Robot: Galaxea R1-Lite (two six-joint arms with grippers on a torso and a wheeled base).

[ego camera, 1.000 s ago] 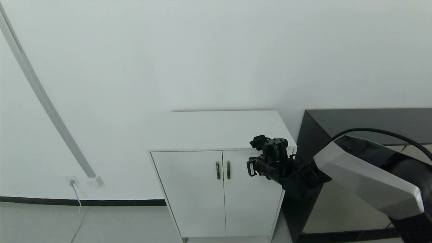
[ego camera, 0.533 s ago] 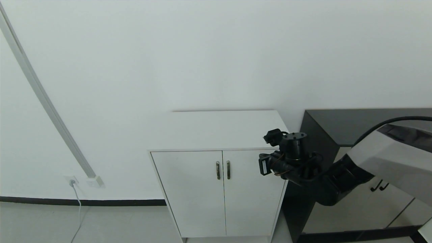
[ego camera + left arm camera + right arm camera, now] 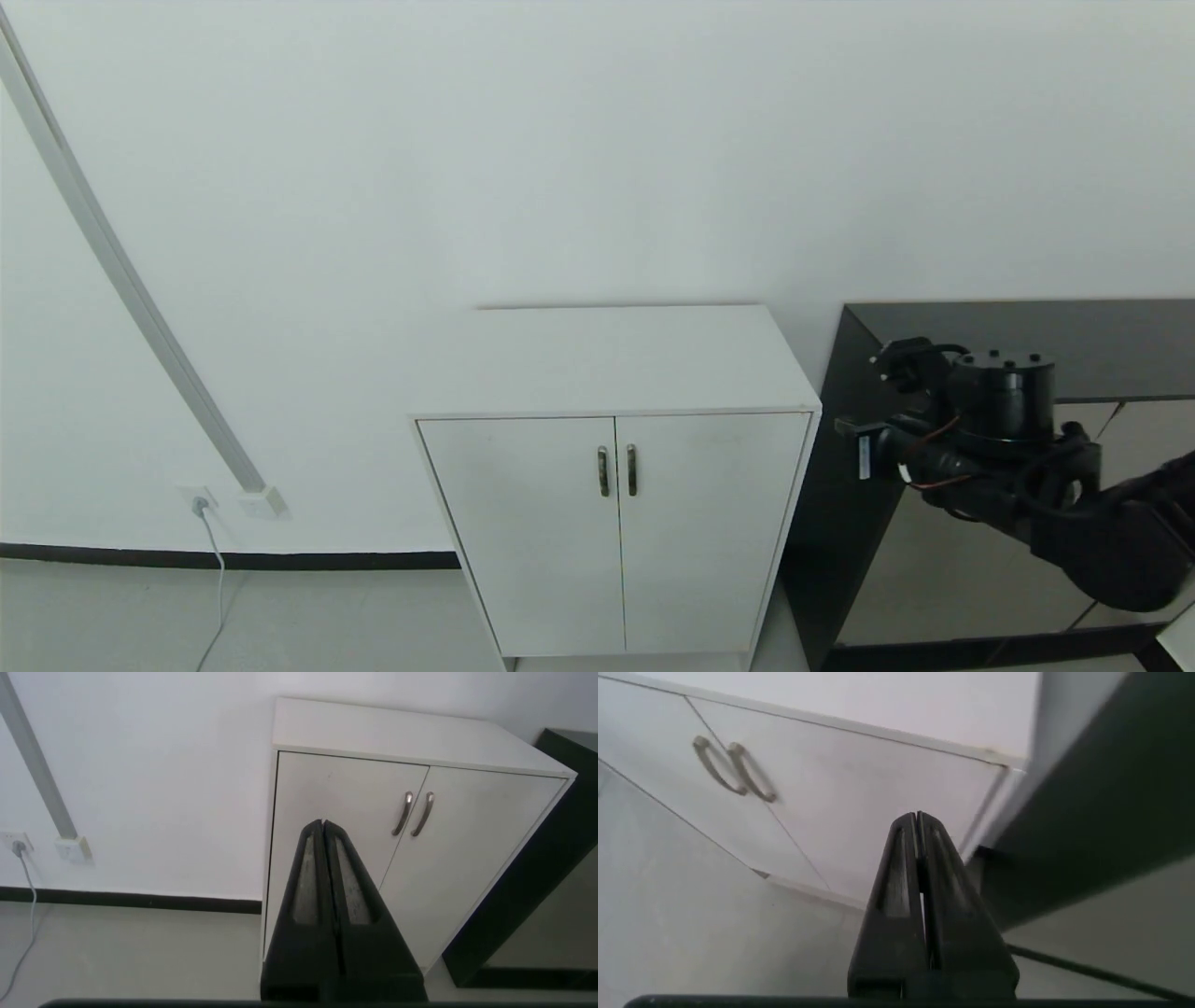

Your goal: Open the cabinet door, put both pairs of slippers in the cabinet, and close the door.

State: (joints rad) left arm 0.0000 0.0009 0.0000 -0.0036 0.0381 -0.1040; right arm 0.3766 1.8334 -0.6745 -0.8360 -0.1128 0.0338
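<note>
**The cabinet (image 3: 611, 359) stands shut, both grippers empty**

Its two doors (image 3: 616, 532) are closed, and the handles (image 3: 616, 470) lie beyond the fingertips, apart from them. Whether the slippers are inside cannot be told. The left gripper (image 3: 322, 826) and right gripper (image 3: 917, 819) have their fingers pressed together on nothing. The wrist views show that closure, while the head view adds the black sideboard (image 3: 1027, 327) just beside the cabinet.
</note>
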